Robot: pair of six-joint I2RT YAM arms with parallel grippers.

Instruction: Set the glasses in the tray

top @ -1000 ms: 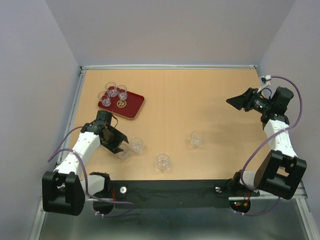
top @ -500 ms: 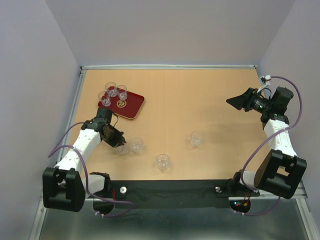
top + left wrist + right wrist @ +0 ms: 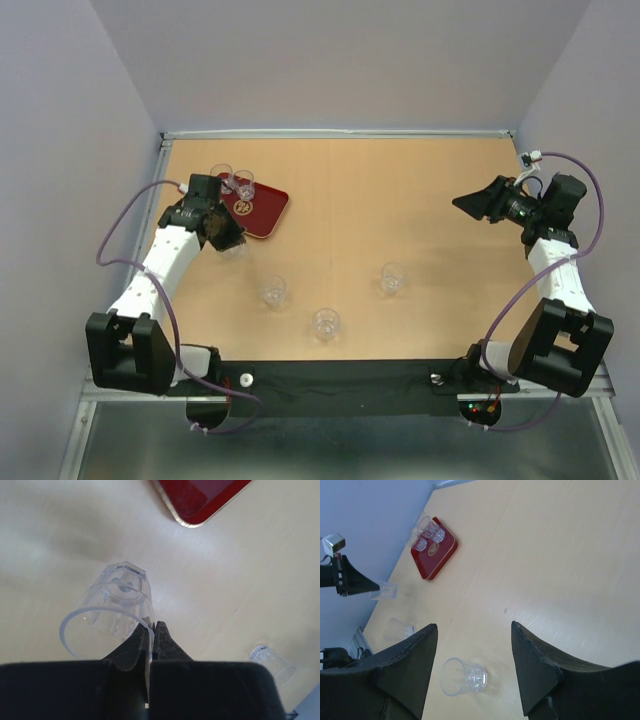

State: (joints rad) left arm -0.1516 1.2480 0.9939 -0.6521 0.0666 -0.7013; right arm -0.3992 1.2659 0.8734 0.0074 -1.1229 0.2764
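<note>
Three glasses (image 3: pixel 438 534) sit in the tray (image 3: pixel 442 556), far-left corner — our left gripper (image 3: pixel 152 630) clamps a fourth glass (image 3: pixel 120 595), right gripper (image 3: pixel 473 625) agape; three wait.

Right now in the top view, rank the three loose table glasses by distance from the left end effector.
From the left end effector, shut on the held glass:
1. left glass, left of centre.
2. front glass, mid-table by the near edge.
3. right glass, right of centre.
</note>
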